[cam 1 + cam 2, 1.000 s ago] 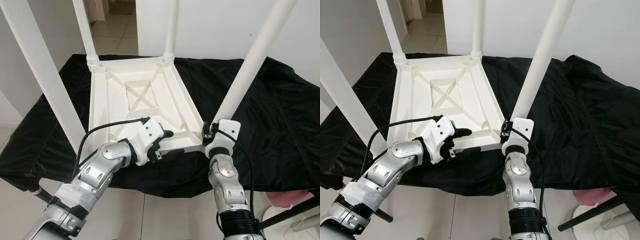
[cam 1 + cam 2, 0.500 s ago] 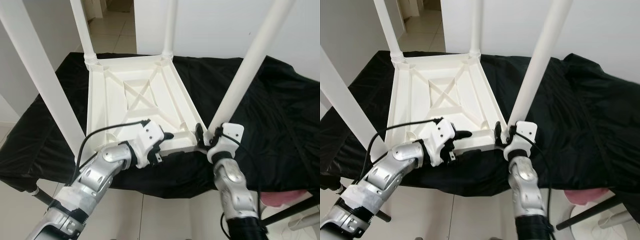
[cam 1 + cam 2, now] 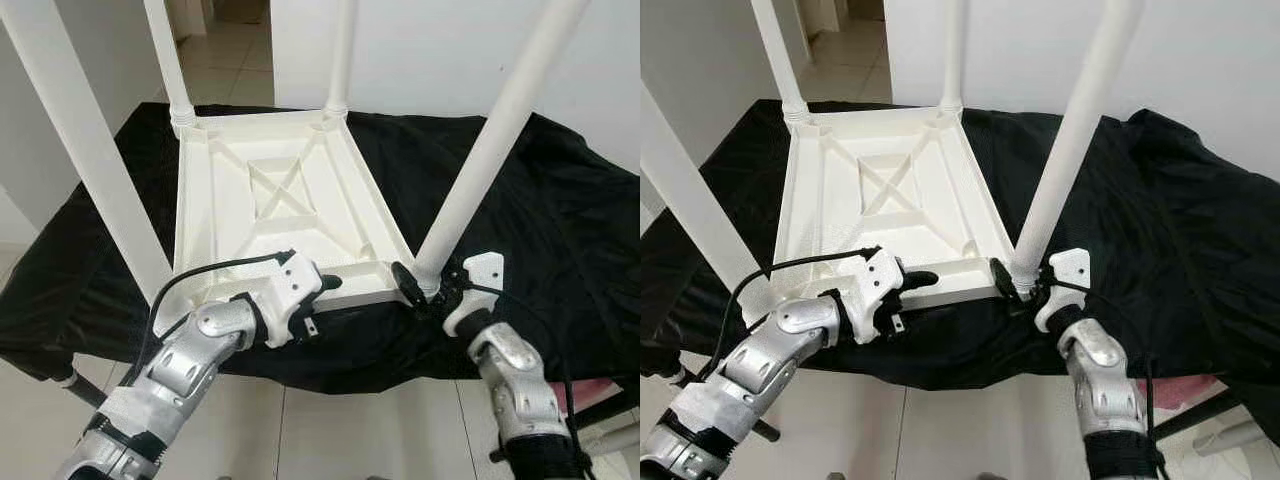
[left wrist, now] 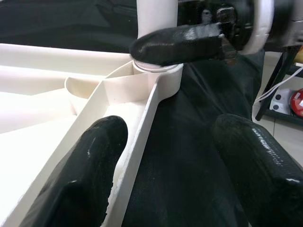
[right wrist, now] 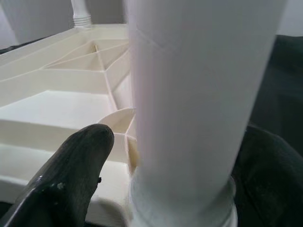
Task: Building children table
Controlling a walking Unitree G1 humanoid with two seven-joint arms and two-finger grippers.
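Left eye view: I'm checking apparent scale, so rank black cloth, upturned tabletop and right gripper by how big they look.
1. black cloth
2. upturned tabletop
3. right gripper, though nearness to the camera enlarges it.

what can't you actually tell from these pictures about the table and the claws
- Tops of the four legs, e.g. near right leg: cut off by the upper edge in both eye views.
- Whether the right claw presses that leg: the leg hides one finger.
- Tabletop upper face: turned down onto the black cloth.
- Left claw straddles the rim, open.
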